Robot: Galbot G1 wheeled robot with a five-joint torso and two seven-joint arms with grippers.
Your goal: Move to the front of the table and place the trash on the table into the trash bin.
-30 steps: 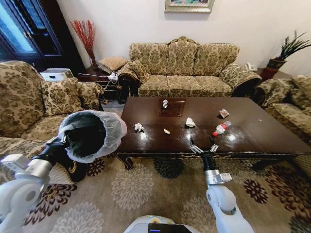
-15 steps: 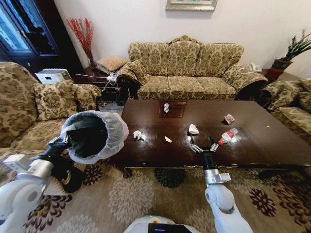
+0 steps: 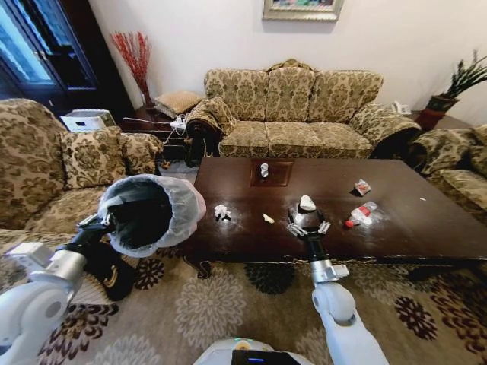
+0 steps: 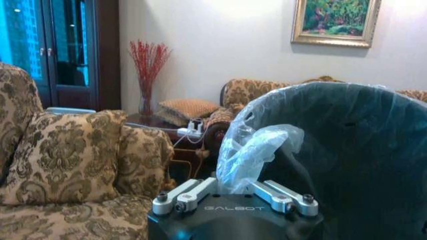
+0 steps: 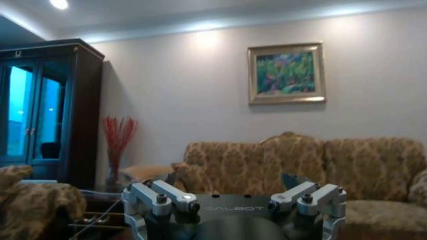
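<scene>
"GALBOT" lettering on left claw (image 4: 233, 198) gripping trash bin (image 4: 333, 160).

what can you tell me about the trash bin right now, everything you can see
The trash bin is round and black, lined with a translucent whitish plastic bag puffed over its rim. It is off the floor, tipped with its open mouth facing the camera, beside the near left corner of the table. The left gripper is shut on its bagged rim. What can be seen of its dark inside looks empty.
</scene>
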